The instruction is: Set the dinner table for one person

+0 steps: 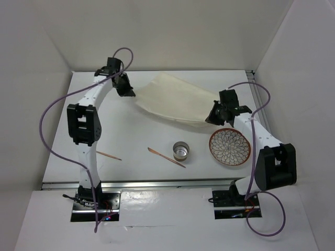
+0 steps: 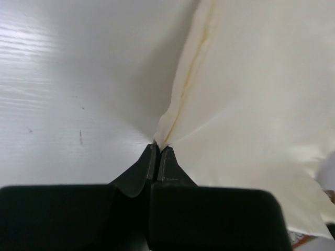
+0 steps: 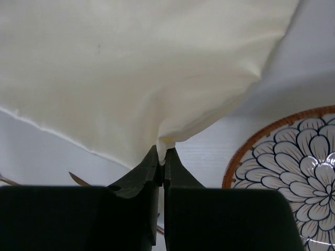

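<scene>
A cream cloth placemat [image 1: 175,100] hangs stretched between both grippers above the white dinner table [image 1: 131,136]. My left gripper [image 1: 127,92] is shut on its left corner; the left wrist view shows the cloth [image 2: 246,89] pinched at the gripper [image 2: 158,147]. My right gripper [image 1: 210,119] is shut on its right corner; the right wrist view shows the cloth [image 3: 136,68] pinched at the gripper [image 3: 163,152]. A patterned plate [image 1: 230,147] with an orange rim lies under the right arm and shows in the right wrist view [image 3: 293,172]. A metal cup [image 1: 181,150] stands in the middle front.
Two copper-coloured utensils lie on the table: one [image 1: 166,157] left of the cup, one [image 1: 108,155] near the left arm. White walls enclose the table on three sides. A metal rail [image 1: 157,183] runs along the near edge.
</scene>
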You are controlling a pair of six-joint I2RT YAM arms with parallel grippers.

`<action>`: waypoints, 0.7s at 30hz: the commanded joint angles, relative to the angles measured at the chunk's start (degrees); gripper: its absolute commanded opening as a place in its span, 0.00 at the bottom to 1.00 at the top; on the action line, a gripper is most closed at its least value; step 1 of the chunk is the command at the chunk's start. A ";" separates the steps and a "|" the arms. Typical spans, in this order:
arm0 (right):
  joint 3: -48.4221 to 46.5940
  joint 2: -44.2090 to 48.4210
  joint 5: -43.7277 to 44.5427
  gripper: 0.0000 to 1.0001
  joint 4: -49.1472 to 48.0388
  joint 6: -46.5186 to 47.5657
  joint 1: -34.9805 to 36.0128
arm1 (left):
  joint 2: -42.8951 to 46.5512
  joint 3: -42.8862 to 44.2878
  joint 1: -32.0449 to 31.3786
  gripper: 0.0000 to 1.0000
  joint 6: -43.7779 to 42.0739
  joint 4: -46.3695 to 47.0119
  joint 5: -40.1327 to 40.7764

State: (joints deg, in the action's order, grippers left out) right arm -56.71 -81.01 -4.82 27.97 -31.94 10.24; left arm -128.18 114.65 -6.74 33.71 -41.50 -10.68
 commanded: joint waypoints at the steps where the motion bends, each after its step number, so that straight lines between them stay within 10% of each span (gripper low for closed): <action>1: -7.09 -1.86 1.48 0.00 -0.63 1.88 0.04 | 10.13 2.51 2.69 0.00 1.44 2.38 -3.65; 21: -36.19 3.40 -4.67 0.00 5.70 3.03 0.04 | 39.04 1.11 12.80 0.00 6.98 0.27 -9.54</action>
State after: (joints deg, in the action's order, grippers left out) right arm -87.66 -83.96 -8.78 32.01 -29.87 10.24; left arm -99.09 116.66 4.05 38.52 -43.51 -19.20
